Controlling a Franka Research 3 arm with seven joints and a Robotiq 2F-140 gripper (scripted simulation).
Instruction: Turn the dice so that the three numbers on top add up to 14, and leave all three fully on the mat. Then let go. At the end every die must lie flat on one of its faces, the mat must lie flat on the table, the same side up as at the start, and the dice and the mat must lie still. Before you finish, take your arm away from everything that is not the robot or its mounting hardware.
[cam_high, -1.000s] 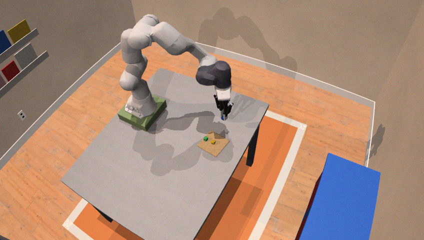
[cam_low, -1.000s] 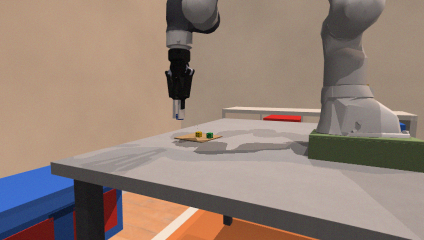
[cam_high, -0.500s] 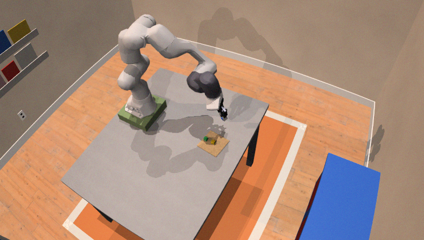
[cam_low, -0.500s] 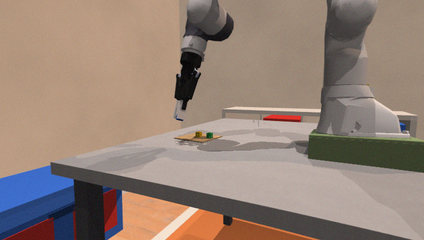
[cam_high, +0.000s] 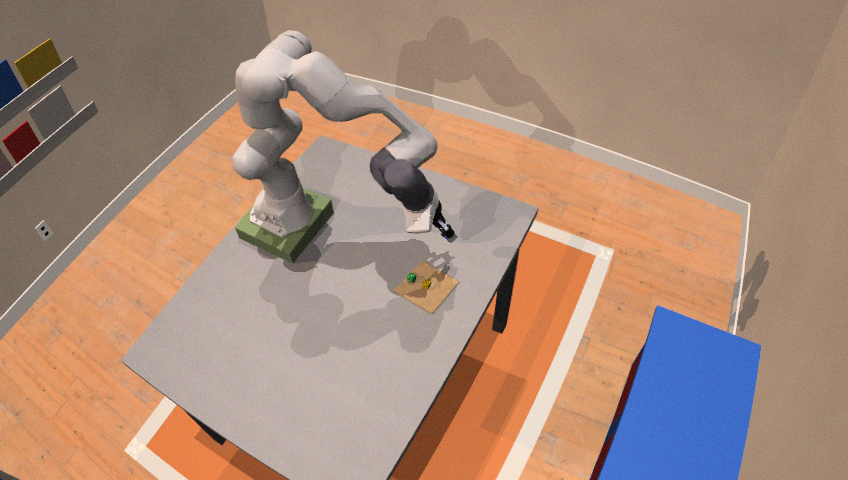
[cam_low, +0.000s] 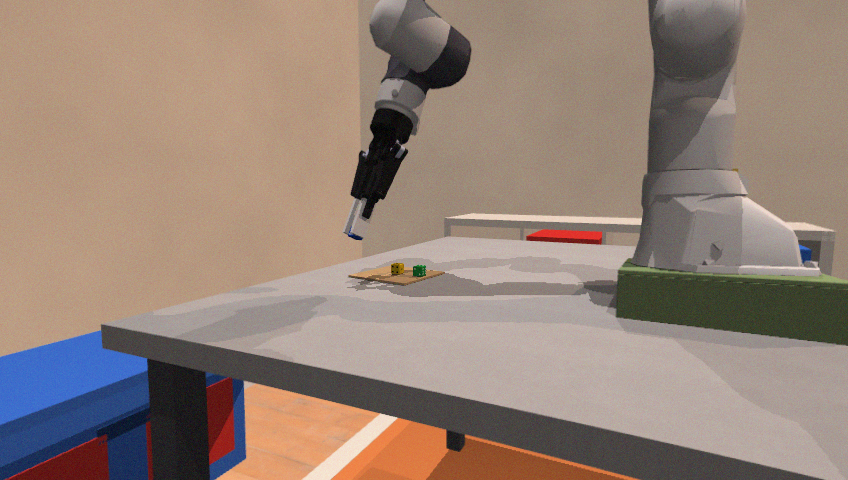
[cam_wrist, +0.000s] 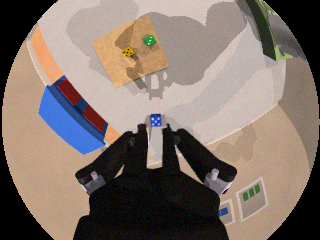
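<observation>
Between the fingertips of the gripper (cam_high: 450, 236) (cam_low: 355, 234) (cam_wrist: 156, 121), raised above the table (cam_high: 238, 356) (cam_low: 476, 356) (cam_wrist: 210, 95) and out beyond the mat's edge, a blue die (cam_low: 355, 236) (cam_wrist: 155, 120), gripped, with white pips facing the wrist camera. Below, apart from it, a tan mat (cam_high: 431, 303) (cam_low: 368, 275) (cam_wrist: 105, 60), lying flat. On that, near each other but not touching, a yellow die (cam_high: 426, 284) (cam_low: 396, 268) (cam_wrist: 128, 52) with dark pips and a green die (cam_high: 411, 277) (cam_low: 419, 270) (cam_wrist: 150, 40) with white ones. Across the smooth grey tabletop, broad soft shadows, some falling over the mat too. Toward another edge, a green base block (cam_high: 246, 237) (cam_low: 714, 303) (cam_wrist: 270, 47) under the pale arm (cam_high: 321, 77) (cam_low: 693, 130).

Underneath, dark legs, then an orange floor area (cam_high: 547, 285) (cam_low: 404, 452) bordered in white, with wooden boards (cam_high: 89, 333) (cam_low: 279, 416) around. Off to one side, a blue cabinet (cam_high: 696, 368) (cam_low: 53, 374) (cam_wrist: 60, 120) with red panels. All around, plain beige-brown walls (cam_high: 654, 89) (cam_low: 178, 118), marked in places by shadows; on one, grey ledges (cam_high: 47, 145) with coloured panels, and lower down a socket (cam_high: 43, 230). Behind the table, a long whitish shelf unit (cam_low: 535, 218).
</observation>
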